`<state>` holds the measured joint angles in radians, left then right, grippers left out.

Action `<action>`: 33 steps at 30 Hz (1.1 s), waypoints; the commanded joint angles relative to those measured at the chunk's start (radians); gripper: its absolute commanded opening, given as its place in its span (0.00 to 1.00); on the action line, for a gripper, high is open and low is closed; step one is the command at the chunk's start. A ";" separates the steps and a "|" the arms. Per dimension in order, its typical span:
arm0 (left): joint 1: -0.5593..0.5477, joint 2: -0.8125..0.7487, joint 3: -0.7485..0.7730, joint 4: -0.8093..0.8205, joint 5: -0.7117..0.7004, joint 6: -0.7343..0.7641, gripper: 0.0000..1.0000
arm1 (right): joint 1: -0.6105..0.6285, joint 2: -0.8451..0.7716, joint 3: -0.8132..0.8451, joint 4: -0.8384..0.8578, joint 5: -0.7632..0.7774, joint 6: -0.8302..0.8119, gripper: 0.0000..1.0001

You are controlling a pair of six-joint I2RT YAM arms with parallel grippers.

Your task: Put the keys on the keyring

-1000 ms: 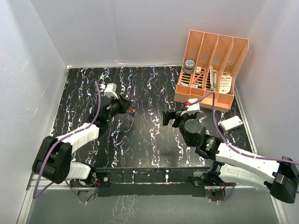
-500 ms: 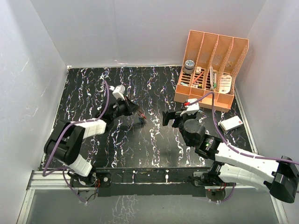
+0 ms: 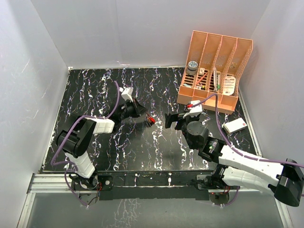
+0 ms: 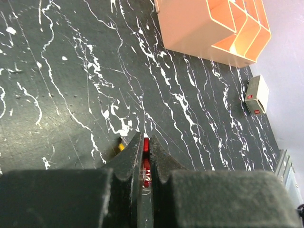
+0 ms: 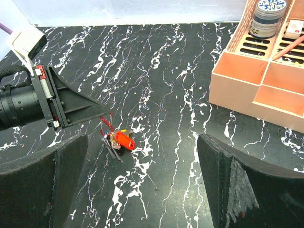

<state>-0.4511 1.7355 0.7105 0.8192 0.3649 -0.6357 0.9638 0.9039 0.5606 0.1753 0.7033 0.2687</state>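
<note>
In the right wrist view, the right claw (image 5: 142, 190) fills the two lower corners of the frame with its fingers wide apart and nothing between them. I judge that it waits there to take a key. Just beyond it, in the lower centre, the keys (image 5: 121, 141) lie in a small bunch, the red-headed one on top, low on the black table (image 5: 166, 71); I cannot tell if they touch it. The thin red keyring (image 5: 105, 122) rises from the bunch to the tip of the left claw (image 5: 101, 114), which is clamped on it, probably to keep the loop steady. The left arm (image 3: 95, 126) lies low and stretched towards the centre. The orange rack (image 5: 247, 71) stands in the upper right, well apart.
</note>
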 commanded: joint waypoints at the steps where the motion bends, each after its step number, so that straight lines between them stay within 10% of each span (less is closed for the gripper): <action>1: 0.001 -0.019 0.015 0.052 -0.076 0.058 0.00 | -0.002 -0.004 0.005 0.041 -0.008 0.006 0.98; 16: 0.020 0.040 0.026 0.106 -0.114 0.065 0.00 | -0.002 0.004 0.012 0.038 -0.029 0.006 0.98; 25: 0.035 -0.075 0.029 -0.050 -0.292 0.097 0.62 | -0.003 0.004 0.021 0.028 -0.044 0.004 0.98; 33: 0.037 -0.318 0.091 -0.466 -0.563 0.078 0.98 | -0.002 0.016 0.030 0.024 -0.045 0.014 0.98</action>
<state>-0.4210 1.5314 0.7216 0.6102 -0.0360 -0.5514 0.9638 0.9173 0.5606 0.1753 0.6552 0.2699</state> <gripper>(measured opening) 0.939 0.981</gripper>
